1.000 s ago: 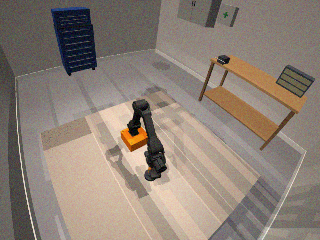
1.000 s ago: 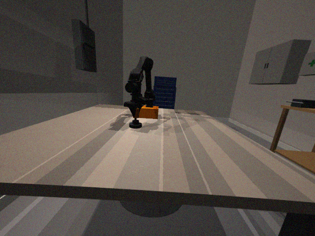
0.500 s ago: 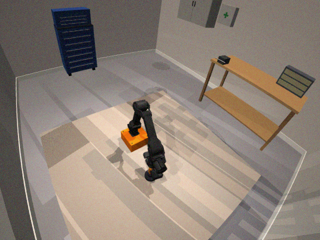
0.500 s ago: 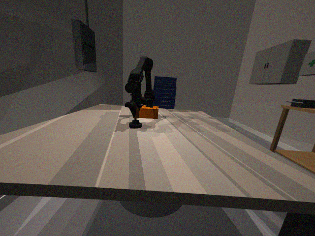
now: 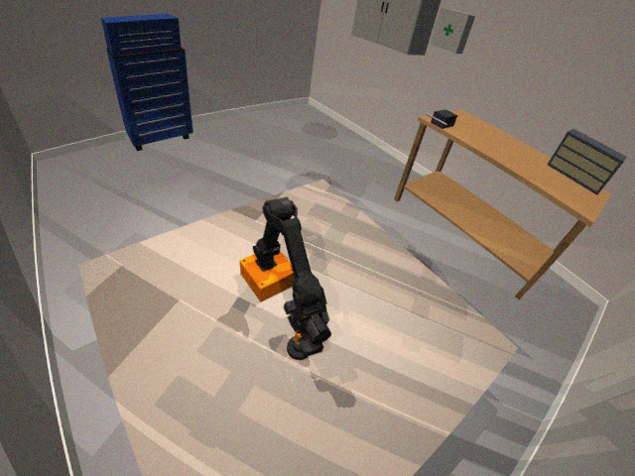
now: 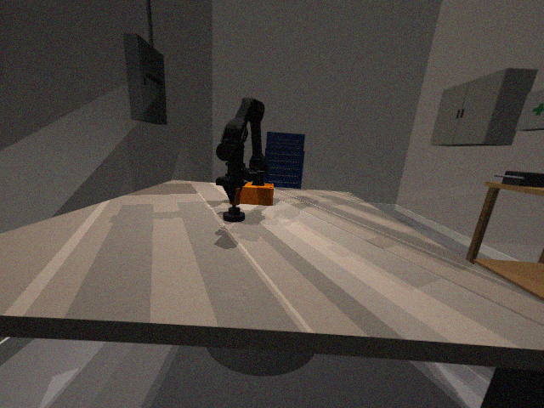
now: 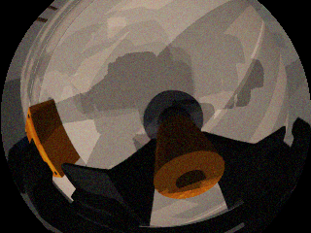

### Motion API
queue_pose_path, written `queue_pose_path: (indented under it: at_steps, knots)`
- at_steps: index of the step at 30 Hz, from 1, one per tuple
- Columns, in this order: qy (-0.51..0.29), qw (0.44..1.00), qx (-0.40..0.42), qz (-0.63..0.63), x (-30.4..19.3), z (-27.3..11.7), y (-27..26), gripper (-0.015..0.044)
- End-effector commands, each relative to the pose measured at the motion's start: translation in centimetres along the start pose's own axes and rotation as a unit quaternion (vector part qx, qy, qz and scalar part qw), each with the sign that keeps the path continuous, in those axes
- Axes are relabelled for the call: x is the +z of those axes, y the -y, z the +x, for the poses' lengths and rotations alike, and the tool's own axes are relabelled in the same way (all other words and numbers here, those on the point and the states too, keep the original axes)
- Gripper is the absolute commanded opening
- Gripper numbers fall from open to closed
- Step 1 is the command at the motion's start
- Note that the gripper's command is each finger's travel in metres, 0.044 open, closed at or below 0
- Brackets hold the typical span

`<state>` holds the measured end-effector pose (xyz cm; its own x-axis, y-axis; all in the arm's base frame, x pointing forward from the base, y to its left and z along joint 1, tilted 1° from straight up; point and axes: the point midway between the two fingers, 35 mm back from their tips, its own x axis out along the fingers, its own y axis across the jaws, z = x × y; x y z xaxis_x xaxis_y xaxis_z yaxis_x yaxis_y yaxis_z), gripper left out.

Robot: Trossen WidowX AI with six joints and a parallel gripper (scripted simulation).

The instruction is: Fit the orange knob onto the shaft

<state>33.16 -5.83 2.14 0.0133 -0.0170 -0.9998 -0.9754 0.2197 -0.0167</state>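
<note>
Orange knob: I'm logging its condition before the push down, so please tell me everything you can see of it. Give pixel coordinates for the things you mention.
The orange knob [image 5: 297,338] [image 7: 170,141] looks roughly like a plain cylinder, with a smooth, matte, plastic-like surface, brighter on its ring-shaped end face and brownish along its shaded side. A dark opening shows in that face; its flat side can't be made out for certain. The knob is held between the gripper's fingers, above the round pedestal [image 6: 234,216] [image 7: 152,114]. Whether it touches the shaft is hidden.
</note>
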Motion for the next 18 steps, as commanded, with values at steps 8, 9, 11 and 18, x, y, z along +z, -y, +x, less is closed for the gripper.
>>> queue_pose_path:
  at_steps: [8,9,11,18]
  knots:
    - [-0.001,1.000,0.001,-0.002,-0.01,0.11,-0.14,0.0000]
    - [-0.001,1.000,0.001,-0.002,-0.01,-0.02,-0.12,0.0000]
    - [-0.001,1.000,0.001,-0.002,-0.01,-0.21,-0.05,0.0000]
    - [-0.001,0.999,0.001,-0.045,-0.01,-0.49,-0.01,0.0000]
